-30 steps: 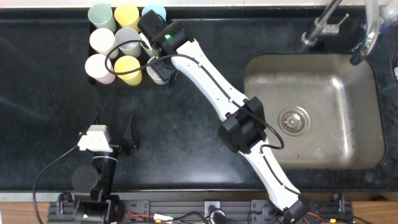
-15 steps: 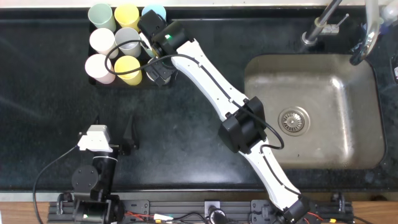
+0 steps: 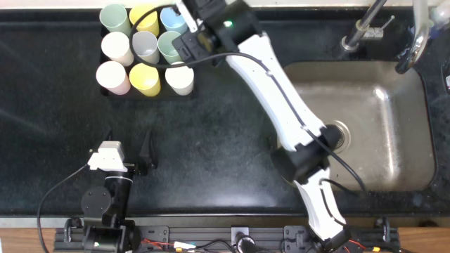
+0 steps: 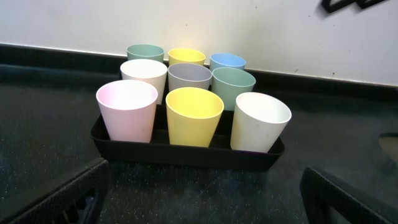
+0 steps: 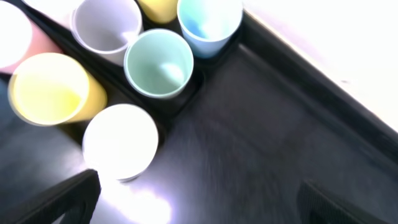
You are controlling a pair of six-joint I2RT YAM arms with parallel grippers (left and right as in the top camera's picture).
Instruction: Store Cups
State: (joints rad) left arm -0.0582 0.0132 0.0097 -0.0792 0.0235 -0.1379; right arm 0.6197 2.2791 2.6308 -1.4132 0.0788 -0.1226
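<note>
Cups: nine cups (image 4: 193,115), all upright in the black tray (image 4: 186,158).
White cup (image 3: 180,77): in the tray's front right corner.
Right gripper (image 5: 199,208): above the tray's right side, fingers wide apart, empty.
Left gripper (image 4: 205,202): fingers wide apart, well away from the tray.
Doing it well: we think we should rise straight up, bumping nothing.
</note>
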